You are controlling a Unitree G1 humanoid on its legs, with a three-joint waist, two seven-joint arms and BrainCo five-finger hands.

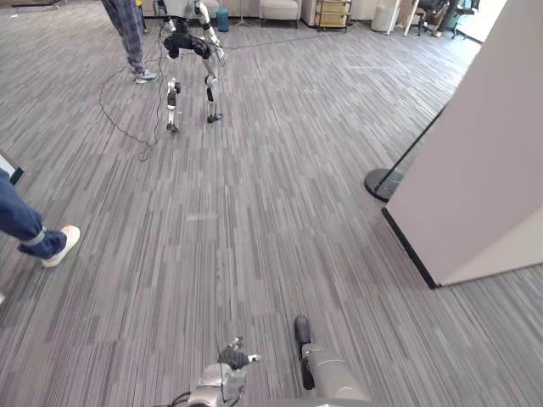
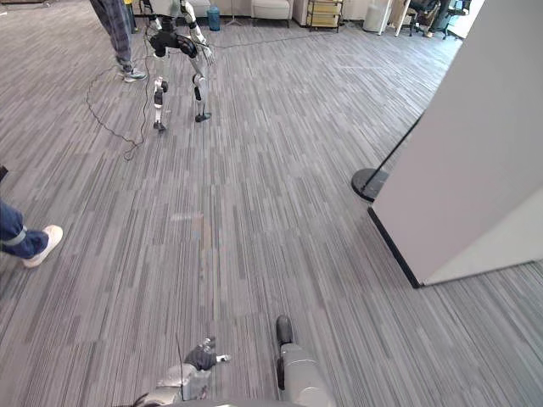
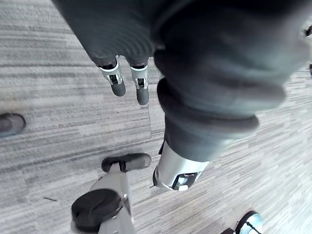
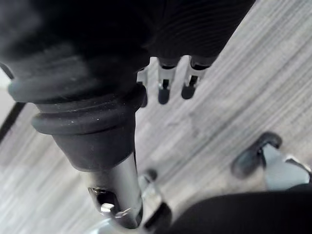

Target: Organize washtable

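My left hand (image 3: 118, 81) hangs over grey striped carpet (image 1: 254, 220), its fingers straight and relaxed and the thumb (image 3: 176, 171) apart from them, holding nothing. My right hand (image 4: 165, 88) hangs the same way over the carpet. Its fingers are loose, its thumb (image 4: 118, 195) sticks out, and nothing is in its grasp.
A white partition wall (image 1: 475, 161) stands at the right, with a black round stand base (image 1: 380, 183) at its far corner. Far ahead on the left stand another humanoid robot (image 1: 192, 59) and a person (image 1: 127, 38). A cable (image 1: 123, 127) trails on the floor. A person's leg and white shoe (image 1: 47, 244) are at the left edge.
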